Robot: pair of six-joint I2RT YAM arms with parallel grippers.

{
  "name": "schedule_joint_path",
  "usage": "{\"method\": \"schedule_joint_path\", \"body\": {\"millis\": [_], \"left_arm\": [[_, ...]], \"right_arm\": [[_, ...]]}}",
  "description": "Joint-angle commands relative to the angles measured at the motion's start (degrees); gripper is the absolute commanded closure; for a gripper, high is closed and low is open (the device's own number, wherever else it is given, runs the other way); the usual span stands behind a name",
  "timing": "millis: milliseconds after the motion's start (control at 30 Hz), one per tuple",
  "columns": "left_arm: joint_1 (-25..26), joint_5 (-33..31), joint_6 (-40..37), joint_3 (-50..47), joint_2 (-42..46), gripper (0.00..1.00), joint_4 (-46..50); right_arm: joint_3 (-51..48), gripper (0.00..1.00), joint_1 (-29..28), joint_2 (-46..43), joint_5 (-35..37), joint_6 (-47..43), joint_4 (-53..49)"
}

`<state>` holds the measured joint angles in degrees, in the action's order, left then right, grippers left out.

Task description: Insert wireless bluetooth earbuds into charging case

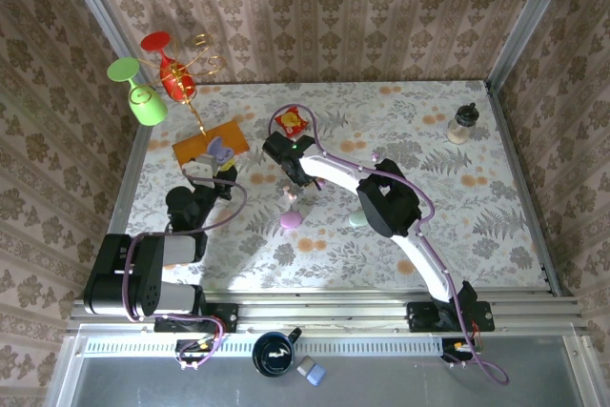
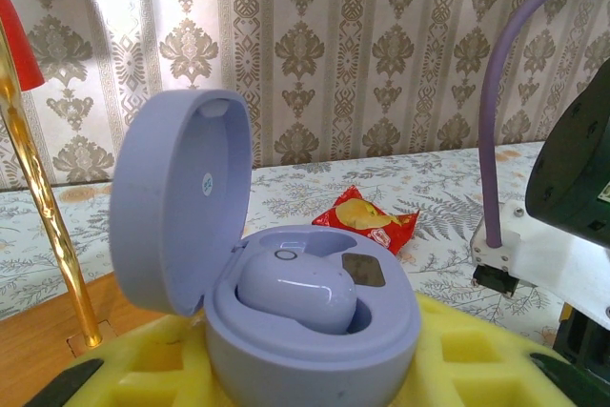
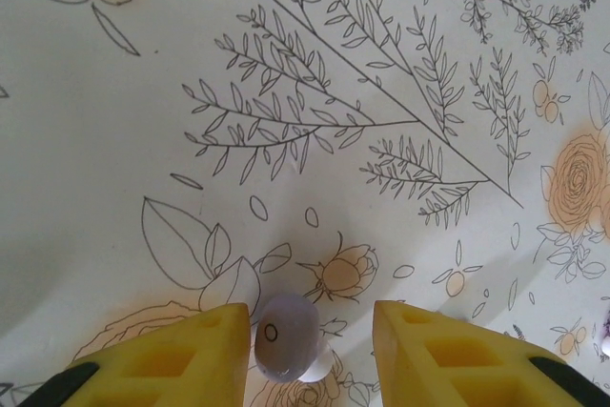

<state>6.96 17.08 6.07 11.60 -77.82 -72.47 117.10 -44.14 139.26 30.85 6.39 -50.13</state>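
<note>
- Lilac charging case (image 2: 315, 331), lid raised, is clamped between the yellow pads of the left gripper (image 1: 212, 171), at nine o'clock on the table (image 1: 477, 235).
- Seated earbud (image 2: 294, 291) occupies one socket. The socket at its two o'clock shows bare. Judgement: task about half done.
- Green and red goblets (image 1: 143, 92) stand at ten o'clock on the table, and an orange board (image 1: 210, 140) lies just behind the case. Neither blocks the open mouth.
- Right gripper (image 3: 307, 316), at table centre, has its jaws partly apart.
- Loose earbud (image 3: 284, 335) sits between those jaws, against the left pad with a clear gap to the right pad. No grip is established.
- Outstanding: close on this bud, carry it toward nine o'clock, and seat it in the bare socket.
- Snack packet (image 1: 291, 121) lies at twelve o'clock from the right gripper, a pink case (image 1: 291, 220) at six o'clock and a pale green case (image 1: 359, 219) at four o'clock. The pink case is near enough to be nudged.
- Small bottle (image 1: 464, 123) stands at two o'clock on the table, well apart.
</note>
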Motion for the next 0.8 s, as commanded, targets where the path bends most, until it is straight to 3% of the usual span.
{"method": "schedule_joint_path", "body": {"millis": [0, 500, 767], "left_arm": [[-0.6, 0.0, 0.9, -0.6, 1.1, 0.74, -1.5], [-0.5, 0.4, 0.8, -0.7, 1.2, 0.74, -1.5], [-0.3, 4.6, -0.7, -0.3, 1.2, 0.75, -1.4]], "right_arm": [[2.3, 0.6, -0.4, 2.2, 0.6, 1.1, -3.2], [3.7, 0.75, -0.1, 2.9, 0.9, 0.9, -4.9], [-9.1, 0.76, 0.1, -9.7, -4.0, 1.4, 8.4]]}}
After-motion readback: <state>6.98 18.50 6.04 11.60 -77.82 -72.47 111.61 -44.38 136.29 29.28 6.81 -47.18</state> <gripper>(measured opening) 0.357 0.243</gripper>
